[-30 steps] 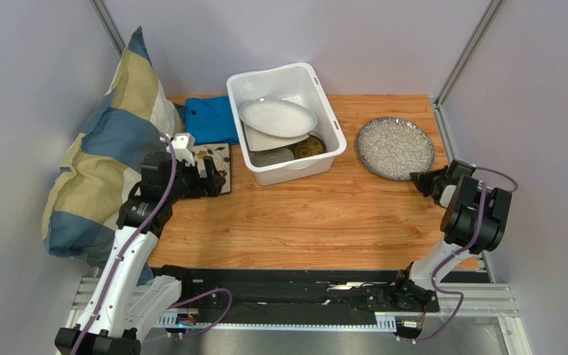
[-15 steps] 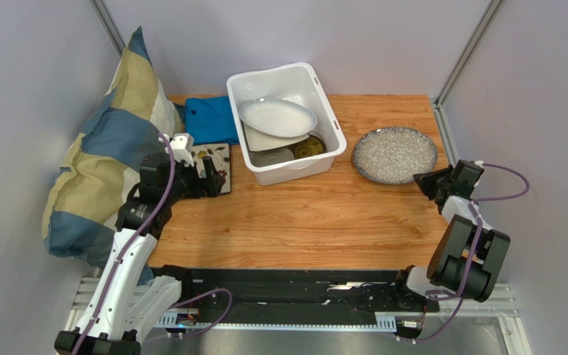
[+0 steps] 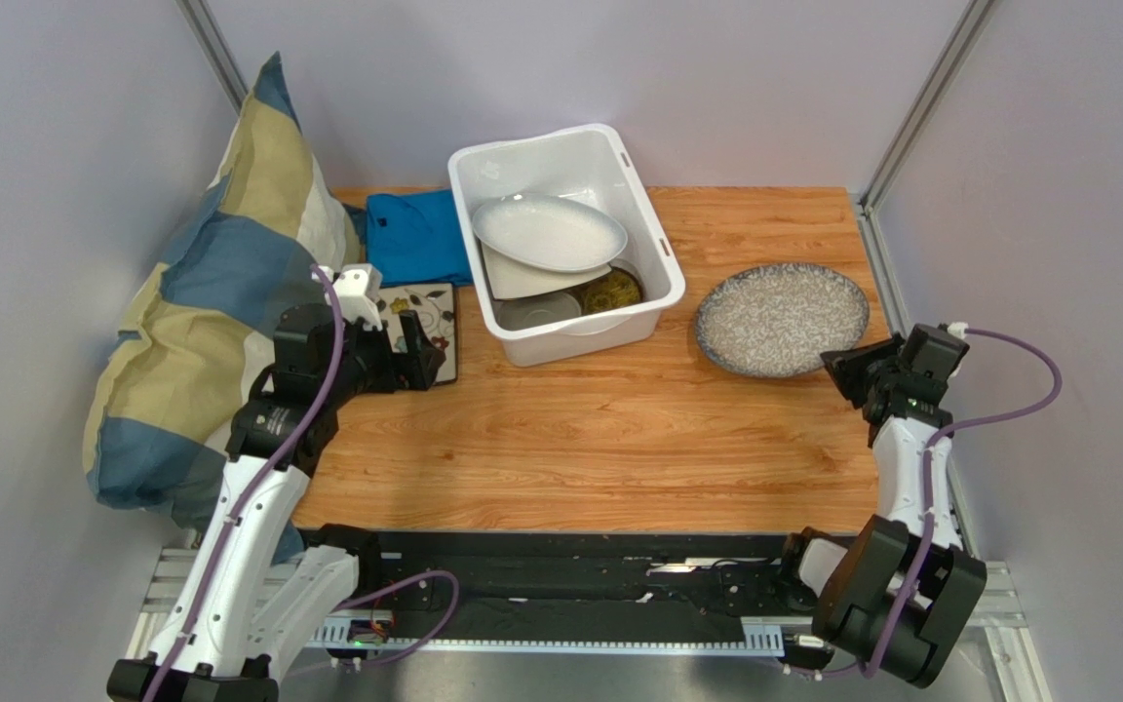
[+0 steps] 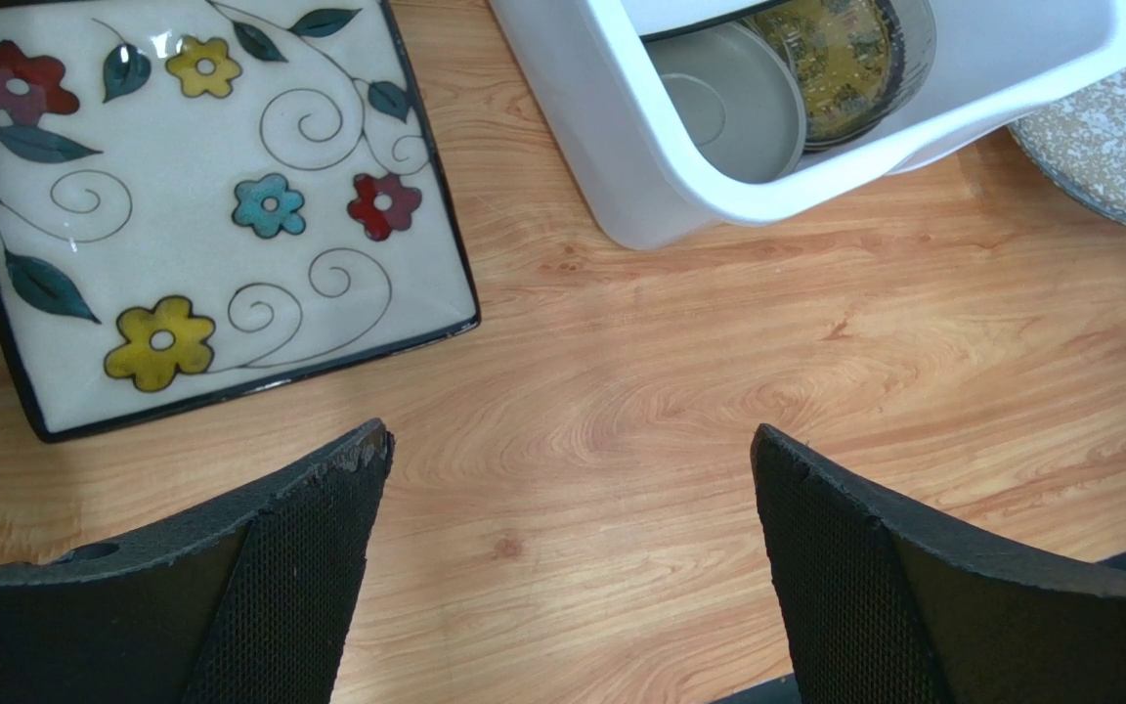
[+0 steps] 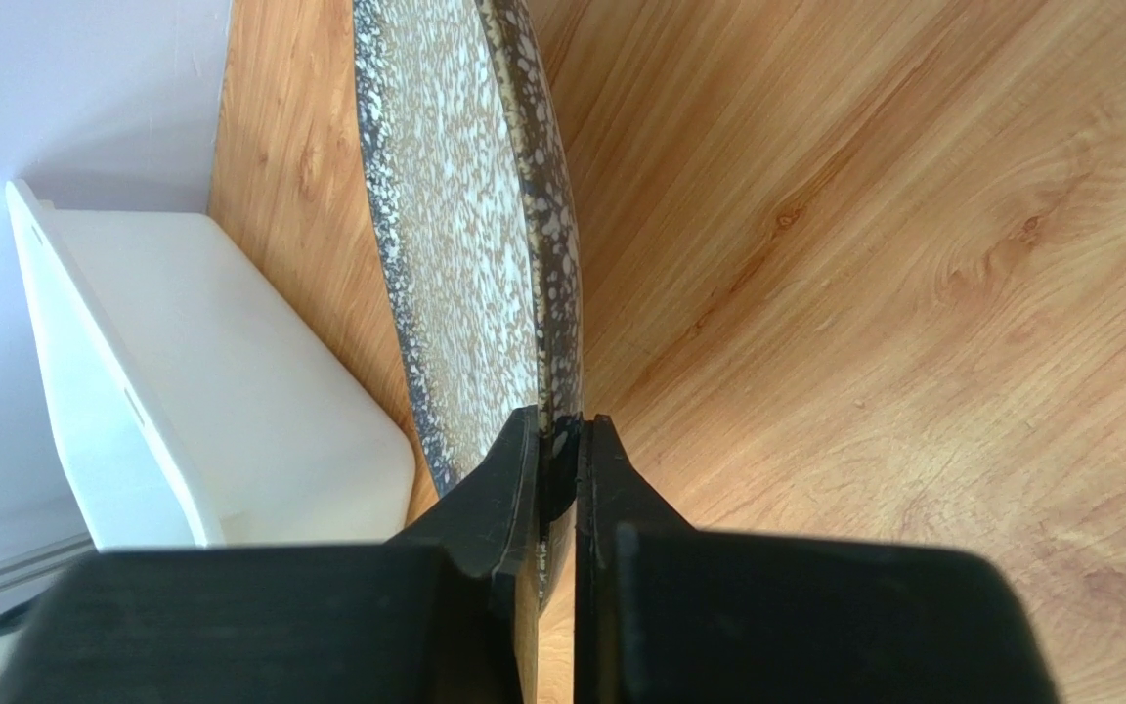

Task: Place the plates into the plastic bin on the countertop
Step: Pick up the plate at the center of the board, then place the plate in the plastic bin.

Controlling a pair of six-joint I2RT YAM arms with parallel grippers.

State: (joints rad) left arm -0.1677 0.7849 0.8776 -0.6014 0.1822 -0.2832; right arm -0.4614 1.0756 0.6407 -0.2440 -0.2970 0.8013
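Right wrist: my right gripper [image 5: 562, 429] clamped the grey-speckled plate [image 5: 452, 191] by its rim; the lift needed height to clear the plastic bin [image 5: 202, 367].

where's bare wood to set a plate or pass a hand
Widest: the countertop strip nearer than the plastic bin, between floral plate and speckled plate. Also the back right corner behind the speckled plate. Crowded: inside the bin, and between it and the blue cloth.
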